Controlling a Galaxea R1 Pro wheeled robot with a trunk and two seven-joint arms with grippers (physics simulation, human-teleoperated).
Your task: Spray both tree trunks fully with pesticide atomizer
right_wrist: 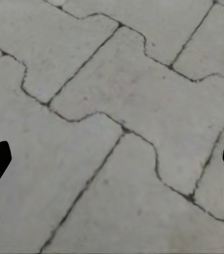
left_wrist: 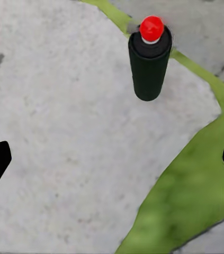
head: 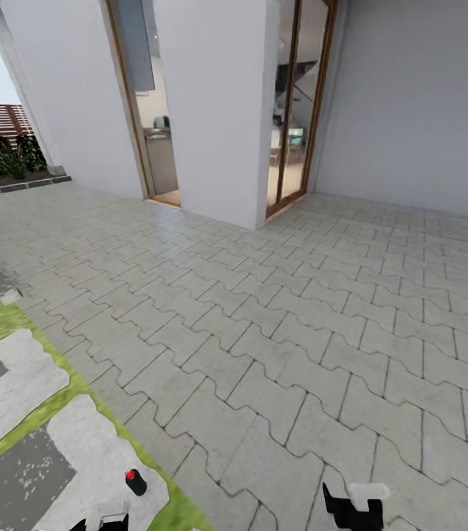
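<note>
Atomizer (left_wrist: 150, 61) upright on stone slab (left_wrist: 64, 132) near its grass edge. Left gripper (left_wrist: 112, 159) fingers wide, empty; right gripper (right_wrist: 112, 159) likewise. I'd centre, descend straight, grip mid-body.

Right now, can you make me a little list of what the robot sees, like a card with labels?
Place: paved patio beside a white house
Spray can: pesticide atomizer, black with a red top, standing upright on a pale stepping stone
Around the stone: strips of grass
Left gripper: open, above the stone, not touching the can
Right gripper: open, over bare pavers
Trees: none in sight
</note>
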